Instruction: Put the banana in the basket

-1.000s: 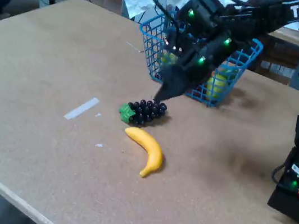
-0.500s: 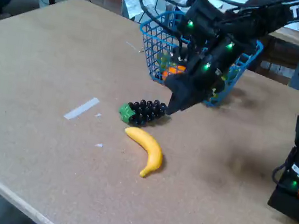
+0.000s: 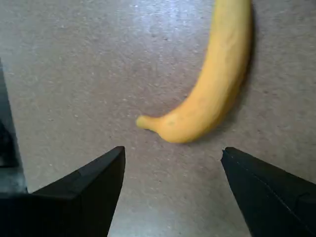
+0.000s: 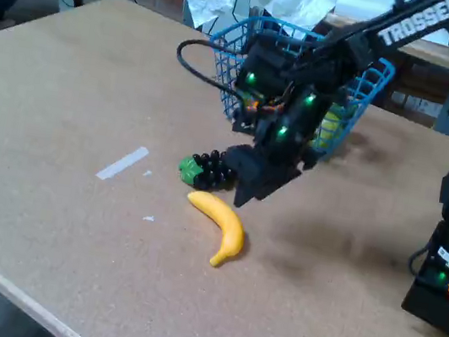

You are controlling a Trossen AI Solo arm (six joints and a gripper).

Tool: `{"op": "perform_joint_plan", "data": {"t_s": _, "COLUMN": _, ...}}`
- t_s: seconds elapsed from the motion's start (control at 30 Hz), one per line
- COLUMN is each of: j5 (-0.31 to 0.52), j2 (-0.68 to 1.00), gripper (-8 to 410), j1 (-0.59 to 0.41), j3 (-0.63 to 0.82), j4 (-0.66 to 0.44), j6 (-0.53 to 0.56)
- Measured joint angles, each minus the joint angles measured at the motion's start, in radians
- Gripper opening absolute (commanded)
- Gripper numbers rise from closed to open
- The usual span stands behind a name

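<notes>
Banana first: the smooth, curved, bright yellow toy banana (image 4: 220, 225) lies flat on the brown board counter (image 4: 63, 109), with nothing holding it. In the wrist view the banana (image 3: 212, 84) sits just above the gap between the two black fingers (image 3: 84, 192), a bit to the right of the middle. Its thin tip points left.

The black robot hand (image 4: 254, 189) hangs above and a little to the right of the banana in the fixed view. It is wide open and holds nothing.

Just beside the banana is a dark purple bunch of toy grapes with a green leaf (image 4: 207, 168). It is partly hidden by the hand. Behind them stands the blue wire basket with sloping sides (image 4: 224, 66), and something yellow and orange shows inside it.

To do this step well, I think the hand should slide a little so the fat middle of the banana sits between the fingers. Then it can go straight down and squeeze across the narrow way. It should stay away from the grapes so it does not push or grab them.
</notes>
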Motion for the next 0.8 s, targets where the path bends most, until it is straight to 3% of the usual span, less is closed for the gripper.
{"op": "perform_joint_plan", "data": {"t_s": 0.13, "j5": -0.014, "j2": 0.055, "gripper": 271, "j1": 0.002, "j3": 0.000, "j4": 0.051, "j6": 0.019}}
{"op": "perform_joint_plan", "data": {"t_s": 0.47, "j5": -0.010, "j2": 0.098, "gripper": 271, "j1": 0.003, "j3": 0.002, "j4": 0.060, "j6": 0.066}}
{"op": "perform_joint_plan", "data": {"t_s": 0.8, "j5": 0.088, "j2": 0.105, "gripper": 271, "j1": 0.004, "j3": 0.002, "j4": 0.060, "j6": 0.072}}
